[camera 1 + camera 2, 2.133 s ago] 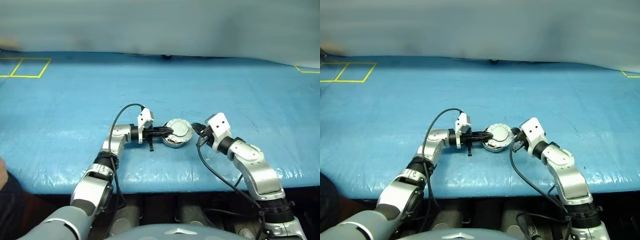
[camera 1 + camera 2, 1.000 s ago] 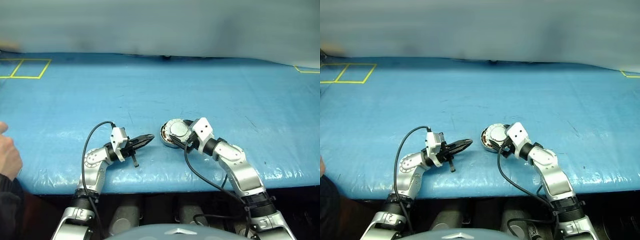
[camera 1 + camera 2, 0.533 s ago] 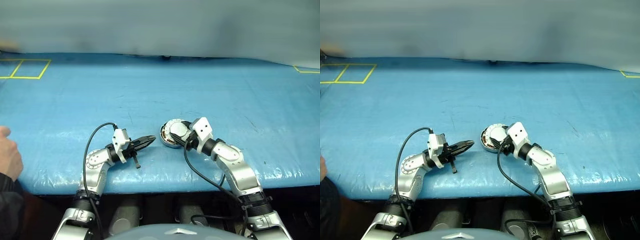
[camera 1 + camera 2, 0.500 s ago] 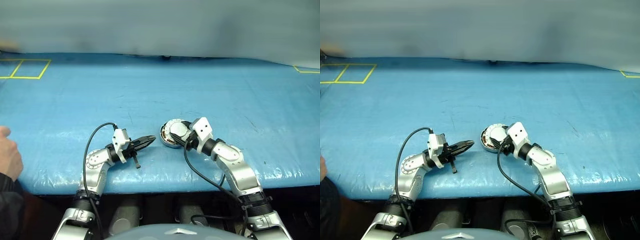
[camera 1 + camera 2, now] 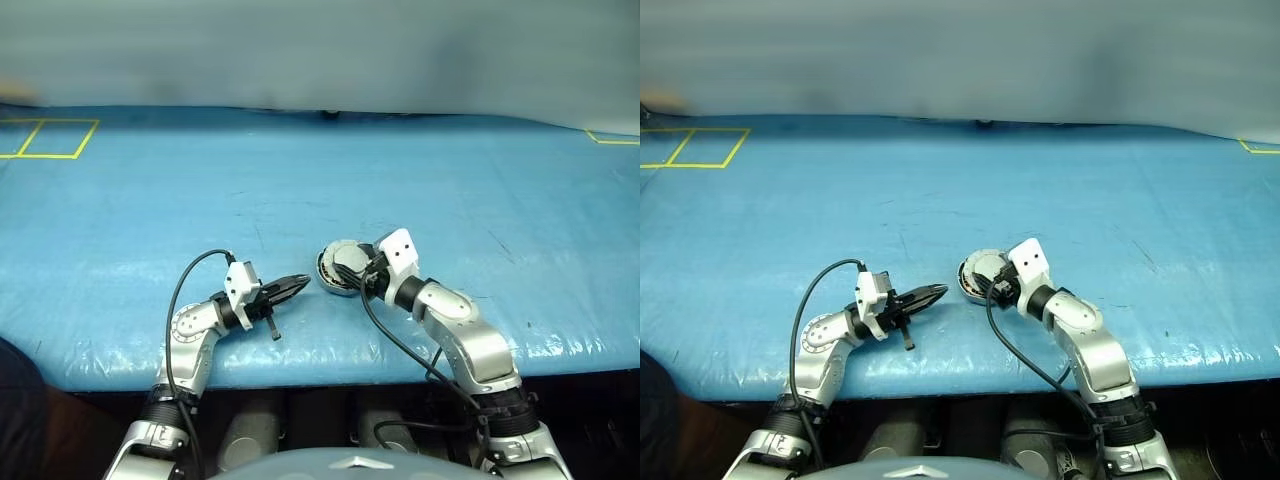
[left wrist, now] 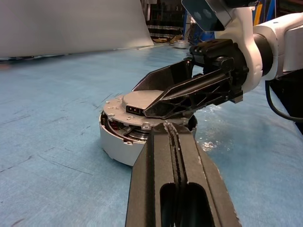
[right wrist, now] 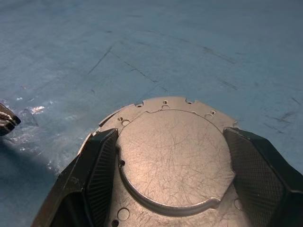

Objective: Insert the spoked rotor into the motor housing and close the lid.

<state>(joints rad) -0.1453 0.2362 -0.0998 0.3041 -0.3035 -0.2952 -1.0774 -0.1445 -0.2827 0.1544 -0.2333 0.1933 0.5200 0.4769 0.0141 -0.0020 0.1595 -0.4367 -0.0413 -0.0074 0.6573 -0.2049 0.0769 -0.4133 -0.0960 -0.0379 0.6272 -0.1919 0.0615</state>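
The motor housing (image 6: pixel 118 149) sits on the blue table near its front edge, with copper windings showing in a gap under the lid (image 7: pixel 173 156). The plain grey lid lies on top of the housing. My right gripper (image 5: pixel 350 272) reaches over it from the right, its two black fingers (image 7: pixel 97 172) pressed against opposite sides of the lid's raised round centre. My left gripper (image 5: pixel 298 282) is shut on nothing, with its tips a short way left of the housing and pointing at it. The spoked rotor is hidden.
The table is covered in a blue sheet (image 5: pixel 450 190), and its front edge runs beneath both arms. Yellow tape marks lie at the far left (image 5: pixel 50 137) and far right (image 5: pixel 610 138). A person's dark sleeve (image 5: pixel 15 400) shows at the lower left.
My left gripper drew back to the left. The right gripper moved onto the lid and opened around its raised centre. A person's hand at the left edge has gone.
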